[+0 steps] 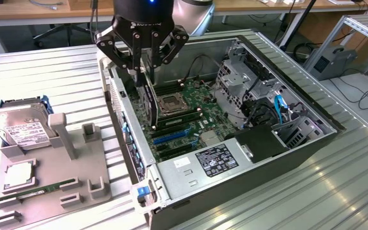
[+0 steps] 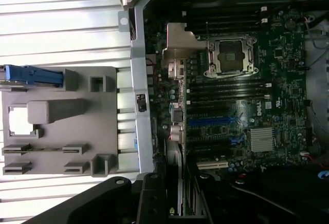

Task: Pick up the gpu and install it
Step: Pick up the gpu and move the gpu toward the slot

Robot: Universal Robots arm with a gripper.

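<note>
Hand at upper middle of the exterior view, above the open computer case. Its fingers stand about halfway apart, clamped on the upper edge of the gpu. Card hangs upright, edge-down, inside the case over the motherboard. It sits between the case's rear wall on the exterior view's left and the CPU socket. You cannot tell whether its lower edge touches the board or a slot.

Handling, as a judgement:
- Treat the card as stiff, fairly light and fragile.
- It will not forgive twist, and the fan cooler is a poor place to squeeze.
- Your hold across the flat faces near the upper edge looks sound.
- Smooth faces could slip under an off-axis push, so press in line with the card.

Edges and room:
- Tight: the rear wall is just beside one face of the card, and the socket and RAM slots are near its other face.
- Blue expansion slots lie lower in the frame, toward the power supply.
- Drive cage is well apart, on the exterior view's right.
- Open room is straight up out of the case.
- Grey fixture with the hard drive sits on the counter at the exterior view's left, apart from the case
</note>
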